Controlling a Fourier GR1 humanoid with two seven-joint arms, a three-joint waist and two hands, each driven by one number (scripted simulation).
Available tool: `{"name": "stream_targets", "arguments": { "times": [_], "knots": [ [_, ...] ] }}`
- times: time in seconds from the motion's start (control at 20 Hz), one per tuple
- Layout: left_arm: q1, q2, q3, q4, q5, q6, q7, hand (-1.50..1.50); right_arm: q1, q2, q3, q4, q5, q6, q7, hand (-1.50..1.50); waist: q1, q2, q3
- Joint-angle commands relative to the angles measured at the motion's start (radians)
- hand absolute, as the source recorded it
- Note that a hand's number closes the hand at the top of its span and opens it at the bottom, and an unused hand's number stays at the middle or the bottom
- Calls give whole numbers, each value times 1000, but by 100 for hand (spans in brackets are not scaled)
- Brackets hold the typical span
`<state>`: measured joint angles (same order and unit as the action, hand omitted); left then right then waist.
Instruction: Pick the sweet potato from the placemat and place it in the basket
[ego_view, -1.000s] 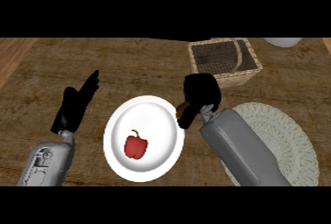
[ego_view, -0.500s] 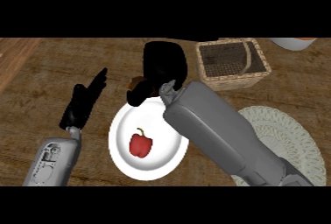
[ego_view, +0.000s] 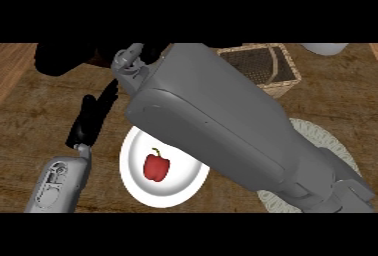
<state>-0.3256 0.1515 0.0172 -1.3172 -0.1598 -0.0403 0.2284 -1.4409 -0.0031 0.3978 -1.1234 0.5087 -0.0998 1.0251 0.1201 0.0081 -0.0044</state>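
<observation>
Right robot hand (ego_view: 63, 57) swung farther left, its grasp cannot be told, left robot hand (ego_view: 88, 122) straight-fingered

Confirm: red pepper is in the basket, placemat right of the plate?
Not quite. The head view shows the red pepper lying on the white plate, not in the basket. The placemat is right of the plate, as stated.

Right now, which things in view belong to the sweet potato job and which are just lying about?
Job: square wicker basket; pale round woven placemat; black right hand; no sweet potato visible.
Lying about: white round plate; red bell pepper on it; resting black left hand.
</observation>
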Motion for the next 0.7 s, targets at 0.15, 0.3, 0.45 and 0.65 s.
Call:
{"name": "stream_targets", "arguments": {
  "times": [0.15, 0.3, 0.45, 0.65],
  "knots": [
    [16, -1, 10, -2, -1, 12, -2, 0, -325, 3, -86, 210, -51, -112, 91, 150, -41, -2, 0],
    [38, 33, 41, -9, 17, -4, -14, 0, -436, 3, -182, 318, -57, -77, 75, 150, -56, -3, 0],
    [52, 12, 27, -16, 3, 17, -20, 0, -519, -3, -207, 425, -37, -87, 43, 150, -66, -2, 0],
    [70, 44, 52, -26, 20, -6, -27, 0, -580, -39, -223, 572, 4, -87, 20, 150, -64, 1, -1]
  ]
}}
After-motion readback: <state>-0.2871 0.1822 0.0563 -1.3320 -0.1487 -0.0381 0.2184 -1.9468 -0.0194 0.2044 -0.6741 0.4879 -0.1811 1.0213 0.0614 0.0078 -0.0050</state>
